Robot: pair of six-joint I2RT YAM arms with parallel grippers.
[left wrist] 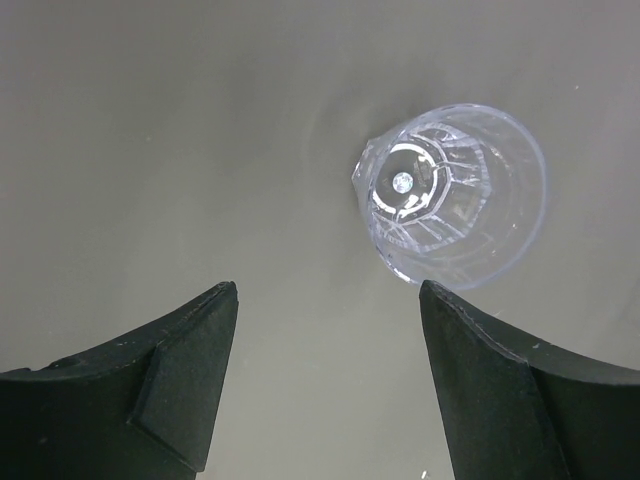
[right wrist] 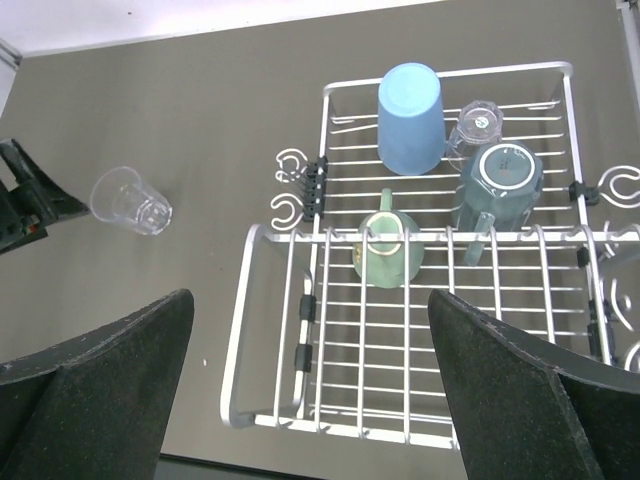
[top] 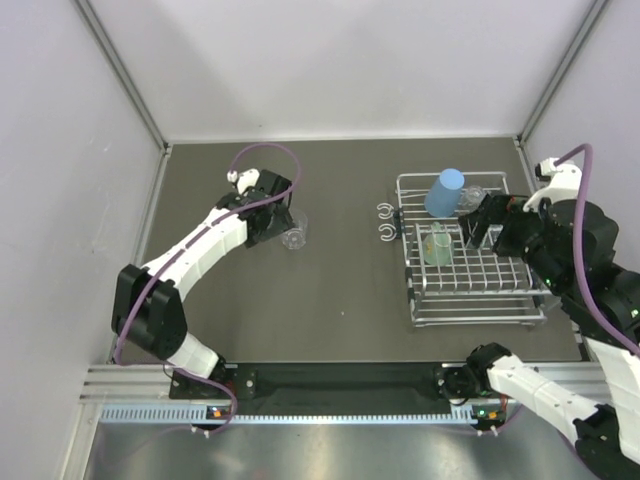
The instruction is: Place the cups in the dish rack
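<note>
Jaws first: the left jaws are spread wide with nothing between them, hanging over the bare surface (left wrist: 150, 120). The clear tumbler (left wrist: 450, 195) is not in the gap. In the left wrist view it sits ahead of the fingertips and off to the right-hand finger's (left wrist: 470, 350) side. It appears to stand on end, so its long axis runs up and down, not along the surface. You would probably have to shift toward the dish rack's (right wrist: 236, 330) side and forward before closing. The right jaws are also fully open and empty, held over the rack and well apart from the tumbler. The left arm is clearly the nearer one.
</note>
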